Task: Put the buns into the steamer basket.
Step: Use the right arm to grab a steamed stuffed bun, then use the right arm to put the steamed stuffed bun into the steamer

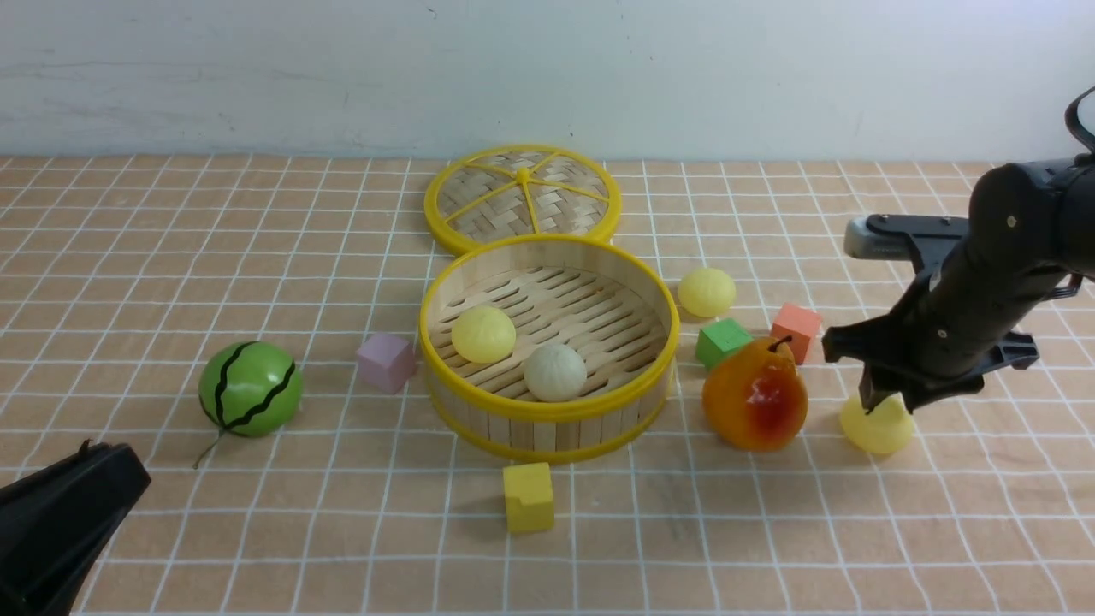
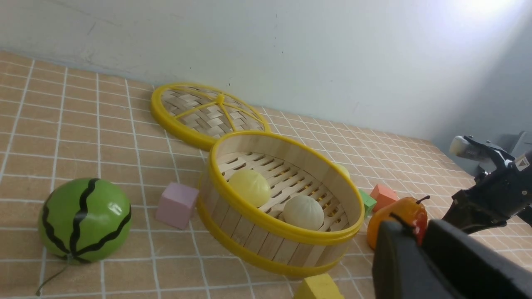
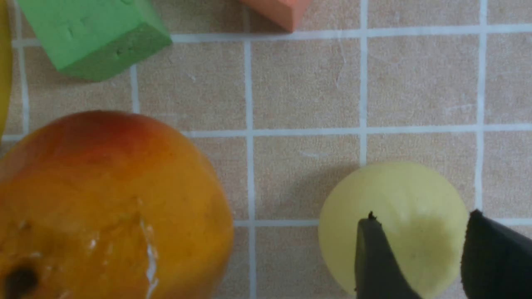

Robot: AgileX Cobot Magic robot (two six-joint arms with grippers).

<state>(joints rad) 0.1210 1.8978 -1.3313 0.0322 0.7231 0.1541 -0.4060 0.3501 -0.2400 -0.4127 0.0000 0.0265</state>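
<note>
A desk with a pale grid over its tan surface carries everything. The right hand reaches in from the right, pointed down at a pale yellow bun; it is released, its two fingers apart, with the bun showing between them from the wrist. The left hand is at the near left corner; it is nearly closed.

The steamer basket, round, with yellow rims and a slatted floor, stands near the middle. Just beyond it is the woven lid, with yellow spokes and a yellow rim. The orange-yellow pear, flushed red and with a dark stem, sits right of the basket, between it and the bun under the right hand. The green striped watermelon ball lies well to the left.

Two buns are inside the basket: a pale yellow one toward the left and an off-white one nearer and to its right. Outside, a pale yellow bun rests beyond the pear, and another lies under the right hand.

Smallest are the blocks: yellow on the near side of the basket, purple just left of it, green just beyond the pear, and coral beside the green one, to its right.
</note>
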